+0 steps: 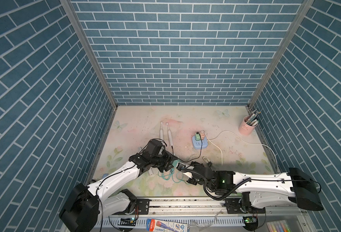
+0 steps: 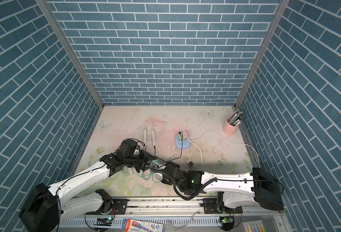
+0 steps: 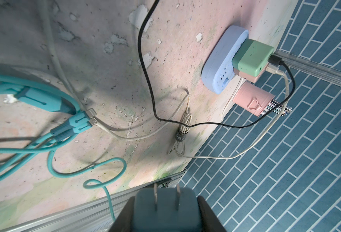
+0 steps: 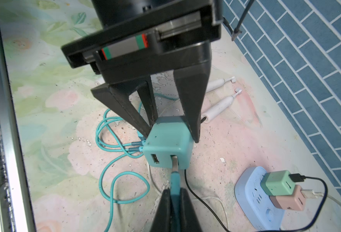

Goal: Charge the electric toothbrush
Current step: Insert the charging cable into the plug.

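Note:
Two white electric toothbrushes (image 1: 161, 132) (image 1: 169, 135) lie side by side at mid-table, also visible in the right wrist view (image 4: 218, 104). A black cable's end rests by the base of one. My left gripper (image 4: 170, 130) is shut on a teal charger cube (image 4: 169, 140), its two prongs pointing back toward the palm (image 3: 165, 198). My right gripper (image 4: 174, 192) is shut on the teal cable's USB plug (image 4: 174, 176), whose metal tip sits in one of the cube's two ports. Both grippers meet above the table's front centre (image 1: 177, 163).
A blue power strip (image 1: 199, 143) holds a green and a pink charger with black and white cables. The teal cable (image 1: 167, 176) is coiled below the grippers. A bundled white cable (image 1: 207, 160) lies nearby. A pink pen cup (image 1: 247, 125) stands at the back right.

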